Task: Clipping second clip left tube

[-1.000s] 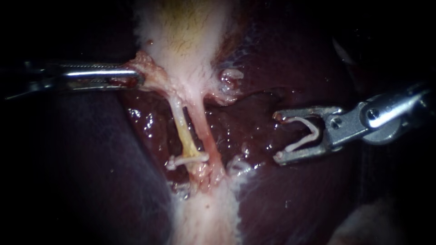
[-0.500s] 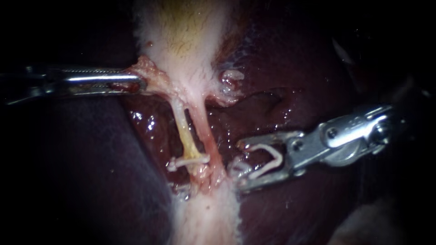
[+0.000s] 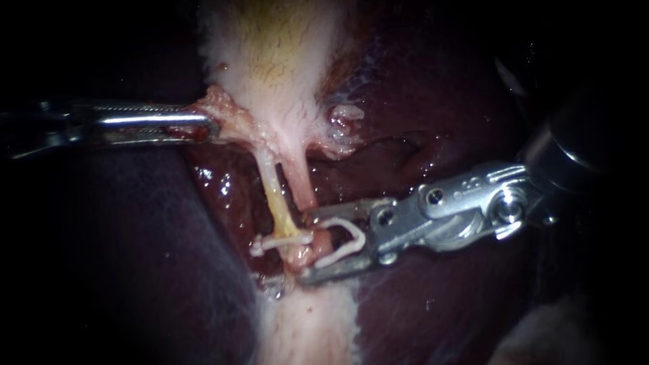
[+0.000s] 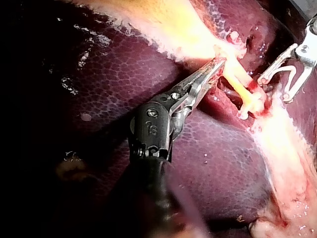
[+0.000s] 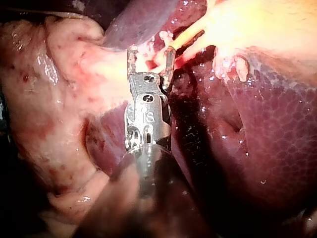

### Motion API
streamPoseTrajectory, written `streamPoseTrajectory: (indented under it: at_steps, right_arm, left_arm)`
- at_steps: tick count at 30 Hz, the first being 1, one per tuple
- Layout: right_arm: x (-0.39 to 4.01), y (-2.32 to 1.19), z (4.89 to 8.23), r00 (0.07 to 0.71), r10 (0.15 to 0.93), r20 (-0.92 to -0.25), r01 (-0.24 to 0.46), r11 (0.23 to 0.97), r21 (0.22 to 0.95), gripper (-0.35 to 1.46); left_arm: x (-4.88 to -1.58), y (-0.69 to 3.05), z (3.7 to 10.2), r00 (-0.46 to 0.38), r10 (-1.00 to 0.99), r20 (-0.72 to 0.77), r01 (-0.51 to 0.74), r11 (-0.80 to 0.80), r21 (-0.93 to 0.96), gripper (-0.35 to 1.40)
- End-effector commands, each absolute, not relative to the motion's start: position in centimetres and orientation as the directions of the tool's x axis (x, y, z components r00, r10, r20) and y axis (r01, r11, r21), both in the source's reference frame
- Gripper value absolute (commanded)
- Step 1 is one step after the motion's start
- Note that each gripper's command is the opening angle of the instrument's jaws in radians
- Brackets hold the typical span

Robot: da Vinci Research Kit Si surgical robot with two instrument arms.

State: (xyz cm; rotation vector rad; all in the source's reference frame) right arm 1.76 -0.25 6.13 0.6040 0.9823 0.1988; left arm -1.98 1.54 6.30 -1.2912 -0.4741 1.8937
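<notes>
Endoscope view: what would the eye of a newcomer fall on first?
First, the right instrument: its jaws stand wide apart, carry a white clip and lie in front of the pinkish tube, beside the fitted clip on the yellow tube. Then the left instrument, its jaws shut on pale tissue at the lower end of the gallbladder.

Right instrument (image 5: 151, 53) beside yellowish tube (image 5: 190, 37)

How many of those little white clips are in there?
2. A closed clip sits across the yellowish left tube. An open clip is right beside it, carried by the right instrument. Others may be hidden.
</notes>
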Motion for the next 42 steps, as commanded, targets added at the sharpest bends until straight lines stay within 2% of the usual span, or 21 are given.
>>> streamPoseTrajectory:
  at_steps: [1,18,26,33,42]
  right_arm:
    - [1.76,-0.24,6.16,0.553,0.419,-0.720,0.108,0.821,0.561,0.49]
    - [1.91,-0.27,6.76,0.557,0.438,-0.706,0.097,0.810,0.579,0.49]
    - [2.00,-0.18,6.88,0.560,0.439,-0.703,0.093,0.810,0.579,0.49]
    - [2.19,-0.19,6.93,0.520,0.464,-0.717,0.102,0.800,0.591,0.50]
    - [2.31,-0.24,6.91,0.459,0.515,-0.724,0.155,0.756,0.637,0.50]
  left_arm:
    - [-1.98,1.54,6.30,-0.180,0.771,-0.611,-0.391,-0.626,-0.674,-0.35]
    - [-1.99,1.52,6.29,-0.180,0.771,-0.611,-0.390,-0.627,-0.675,-0.35]
    - [-1.99,1.52,6.29,-0.180,0.771,-0.611,-0.390,-0.626,-0.675,-0.35]
    - [-2.00,1.52,6.29,-0.180,0.771,-0.611,-0.391,-0.626,-0.675,-0.35]
    - [-2.01,1.52,6.29,-0.180,0.771,-0.611,-0.391,-0.626,-0.674,-0.35]
